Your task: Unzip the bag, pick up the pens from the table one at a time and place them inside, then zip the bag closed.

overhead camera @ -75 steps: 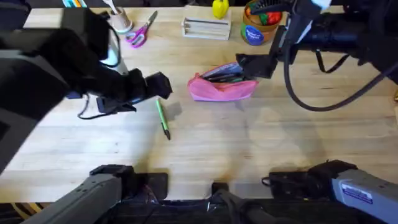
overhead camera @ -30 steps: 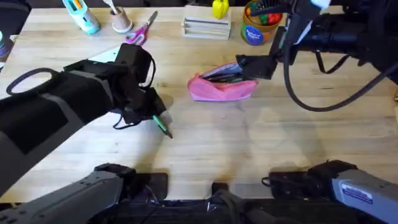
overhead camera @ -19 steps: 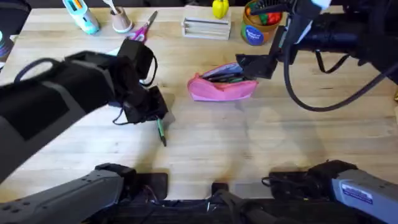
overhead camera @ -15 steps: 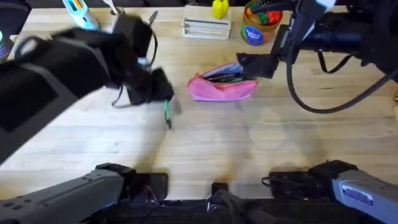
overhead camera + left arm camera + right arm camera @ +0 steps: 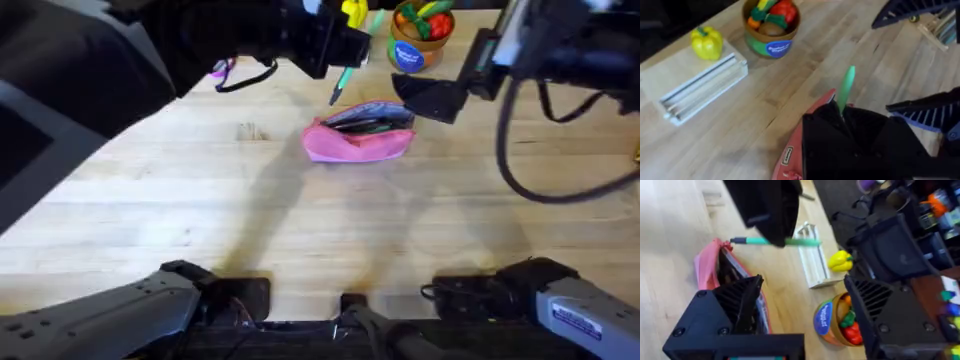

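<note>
The pink bag point(image 5: 358, 145) lies unzipped at the table's point(image 5: 300, 230) middle back, with dark pens showing in its mouth. My left gripper point(image 5: 340, 58) hangs just behind and above the bag, shut on a green pen point(image 5: 343, 84) that slants down toward the opening. In the left wrist view the pen point(image 5: 846, 85) sticks out past the black fingers over the bag point(image 5: 792, 155). My right gripper point(image 5: 432, 98) stands open at the bag's right end. In its wrist view one finger point(image 5: 740, 302) sits at the bag's point(image 5: 705, 265) rim, with the pen point(image 5: 760, 241) held above.
A round brown tub of toy food point(image 5: 412, 42) and a yellow toy pepper point(image 5: 353, 12) stand behind the bag. A white slatted box point(image 5: 700, 85) lies beside the pepper. Pink-handled scissors point(image 5: 220, 68) peek out under the left arm. The front half of the table is bare wood.
My left gripper closed on the green pen at left centre, lifted it off the table and carried it back and right over the bag. The right gripper shifted slightly right.
</note>
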